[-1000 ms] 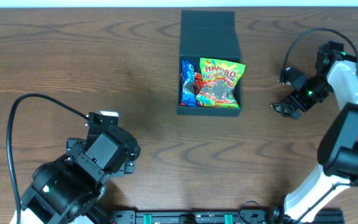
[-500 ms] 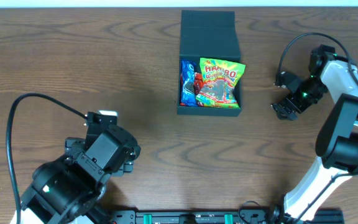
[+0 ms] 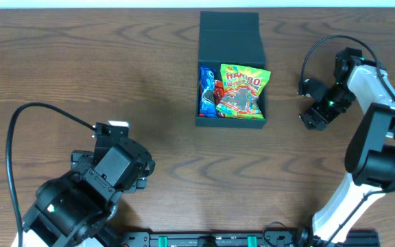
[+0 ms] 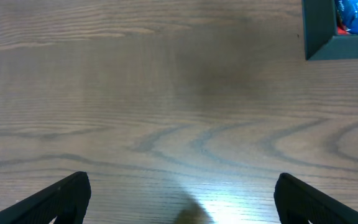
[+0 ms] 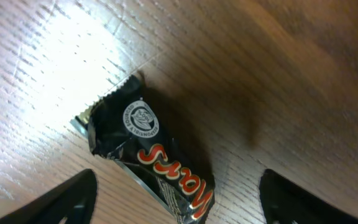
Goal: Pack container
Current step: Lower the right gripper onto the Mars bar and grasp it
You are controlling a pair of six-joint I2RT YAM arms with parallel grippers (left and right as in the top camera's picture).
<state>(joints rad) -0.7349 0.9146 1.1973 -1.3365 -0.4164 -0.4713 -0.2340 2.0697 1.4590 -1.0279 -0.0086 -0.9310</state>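
Observation:
The container [image 3: 231, 121] is a dark square box standing at the back middle of the table with its flap lid [image 3: 230, 33] swung open. Inside lie a green Haribo bag [image 3: 243, 89] and blue and red packets [image 3: 207, 90]. Its corner [image 4: 321, 34] shows at the top right of the left wrist view. My right gripper [image 3: 314, 118] hovers right of the box; its open jaws [image 5: 178, 199] straddle the lower end of a black Mars bar [image 5: 148, 158] lying on the wood, with gaps on both sides. My left gripper [image 4: 179, 199] is open over bare table.
The left arm [image 3: 94, 185] with its black cable [image 3: 19, 123] fills the front left corner. The right arm's white links [image 3: 372, 89] run along the right edge. Bare wood lies between the box and both arms.
My right gripper has dropped slightly lower toward the table over the Mars bar. The left arm and the box have not moved.

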